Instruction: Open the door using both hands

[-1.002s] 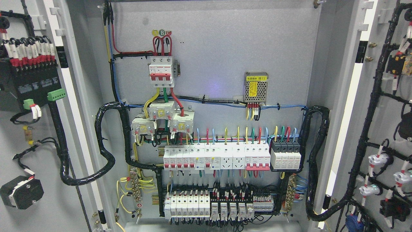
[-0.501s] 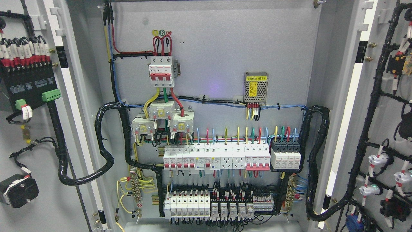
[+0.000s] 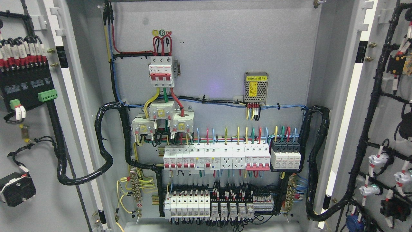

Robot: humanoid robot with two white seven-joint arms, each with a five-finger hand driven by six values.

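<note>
Doors stand swung wide on both sides of the cabinet, and neither robot hand shows anywhere in the head view — so whether the fingers are open, closed or gripping a door edge cannot be told, nor which arm is nearer to either leaf.

The left door (image 3: 35, 193) fills the picture's left edge, its inner face turned toward the camera; the right door (image 3: 383, 106) does the same at the picture's right edge. Each leaf runs tall and vertical, its long axis top to bottom of the frame, with the hinge side nearest the cabinet frame (image 3: 338, 96). The free edges lie outside the picture, to the left and to the right, so any hand on them would be beyond the borders too.

The left door is pale grey and carries a black terminal module (image 3: 24, 85) with red-and-white ferruled wires above it, green connectors below, and a thick black wrapped cable loom (image 3: 96, 167) that curves from the door back into the cabinet. The right door carries a branching black loom (image 3: 367, 122) feeding white indicator backs and small black blocks.

Between them the back panel (image 3: 219, 42) is fully exposed: a red-and-white main breaker (image 3: 161, 72), a small meshed power supply (image 3: 256, 86), and a row of white breakers (image 3: 215, 158) beneath coloured wires.

Judged from how the leaves lie, the opening looks essentially done; any further swing would be outward, away from the centre.
</note>
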